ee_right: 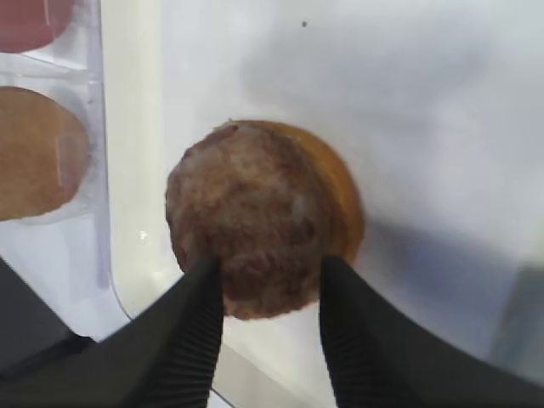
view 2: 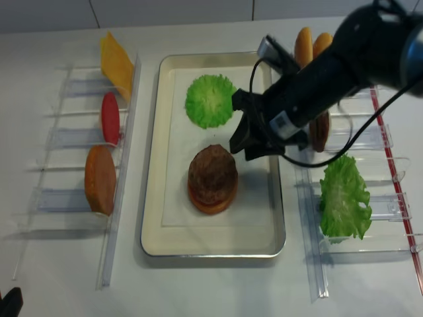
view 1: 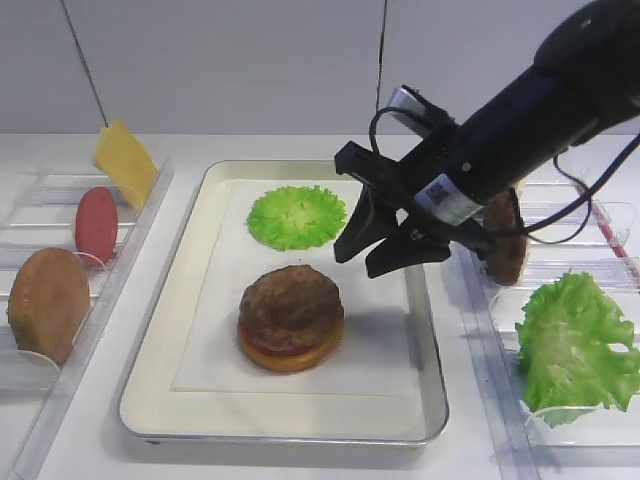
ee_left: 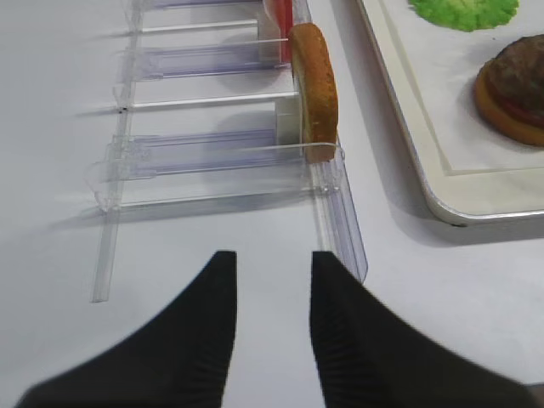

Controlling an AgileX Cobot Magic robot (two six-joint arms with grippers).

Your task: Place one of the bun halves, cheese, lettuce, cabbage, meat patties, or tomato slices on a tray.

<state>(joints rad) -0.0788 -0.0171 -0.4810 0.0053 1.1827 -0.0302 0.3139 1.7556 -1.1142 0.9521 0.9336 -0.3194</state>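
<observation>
On the silver tray (view 1: 160, 360) stands a stack: a bun half (ee_right: 347, 204) at the bottom, a red tomato slice (view 1: 262, 342) on it, and a dark meat patty (view 1: 291, 300) on top. A flat round green leaf disc (view 1: 296, 216) lies on the tray behind the stack. My right gripper (view 1: 362, 258) hangs open and empty above the tray, just right of the stack. In the right wrist view its fingers (ee_right: 200, 297) frame the patty (ee_right: 246, 212) without touching it. My left gripper (ee_left: 272, 263) is open over bare table beside the left rack.
The left clear rack (view 1: 130, 250) holds upright a cheese slice (view 1: 125, 160), a tomato slice (view 1: 96, 225) and a bun half (view 1: 48, 300). The right rack (view 2: 310, 218) holds a second patty (view 1: 505, 240), leafy lettuce (view 1: 575, 345) and two bun halves (view 2: 304, 46).
</observation>
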